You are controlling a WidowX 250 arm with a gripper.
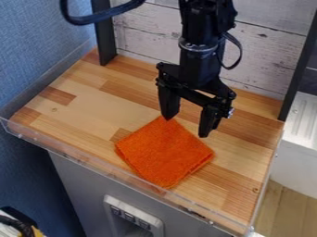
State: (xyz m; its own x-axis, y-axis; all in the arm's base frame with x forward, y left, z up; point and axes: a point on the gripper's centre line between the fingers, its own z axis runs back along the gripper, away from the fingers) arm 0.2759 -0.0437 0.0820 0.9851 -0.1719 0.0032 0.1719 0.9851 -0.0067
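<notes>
Orange cloth (pixel 164 152), folded into a layered square, lies flat on the wooden worktop (pixel 86 113), set diagonally with one corner towards the rear; the wood supports it fully, and its stacked edges show along the near sides. Above that rear corner hangs the black gripper (pixel 187 125), its fingers spread apart with nothing between them. One fingertip appears at the corner, the other beside the cloth's edge—whether the first touches cannot be told; the second does not. The downward posture presumably suits access to a flat article. A low transparent rim (pixel 80 159) bounds the worktop as in a shallow tray—probably to retain loose items—and the cloth lies within it, near the front.
</notes>
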